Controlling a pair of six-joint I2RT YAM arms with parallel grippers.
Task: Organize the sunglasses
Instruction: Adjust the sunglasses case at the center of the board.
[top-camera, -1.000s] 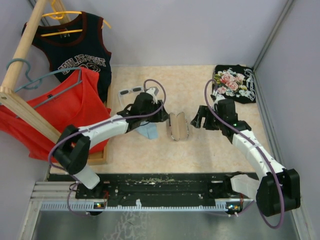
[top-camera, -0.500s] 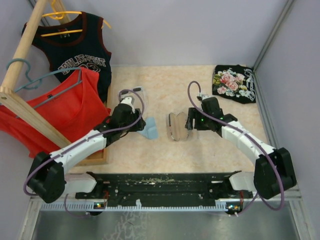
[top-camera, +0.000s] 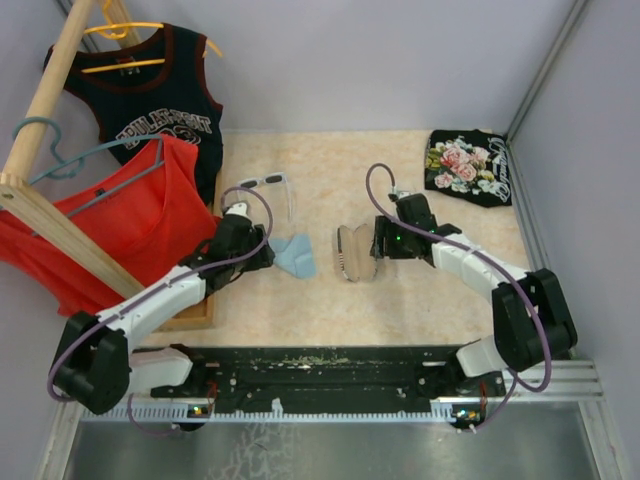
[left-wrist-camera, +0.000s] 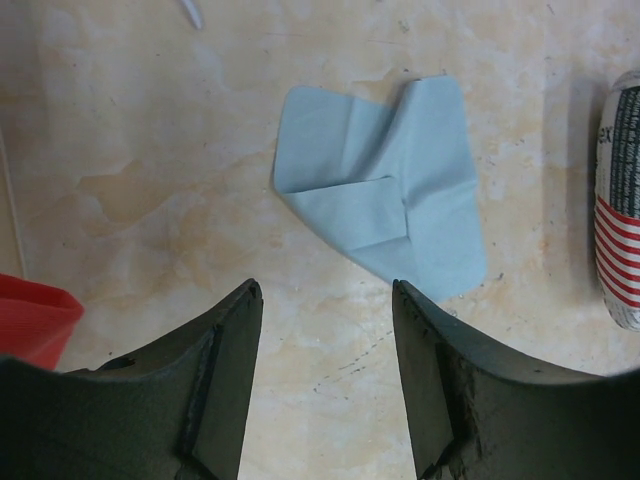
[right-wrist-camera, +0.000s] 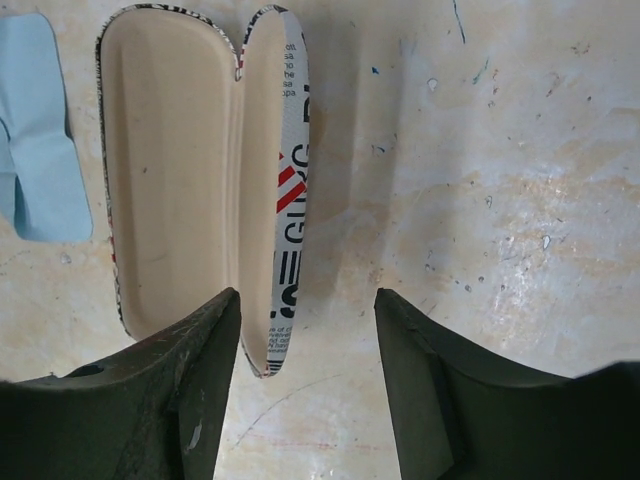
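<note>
sunglasses (top-camera: 265, 183): on worktop (top-camera: 340, 160), rear left, just beyond left pincer (left-wrist-camera: 325, 290), ungripped | left pincer: jaws apart, empty, by blue cloth (left-wrist-camera: 385, 200) | right pincer (right-wrist-camera: 307, 295): jaws apart, empty, over open case (right-wrist-camera: 180, 170)

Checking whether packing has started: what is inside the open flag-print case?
Only its bare beige lining shows in the case; its near end is hidden behind a finger of the right gripper. The sunglasses lie on the table, apart.

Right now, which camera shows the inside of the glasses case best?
The right wrist camera: the case lies open, beige lining showing. The top camera shows it small; the left wrist camera catches only a striped edge.
</note>
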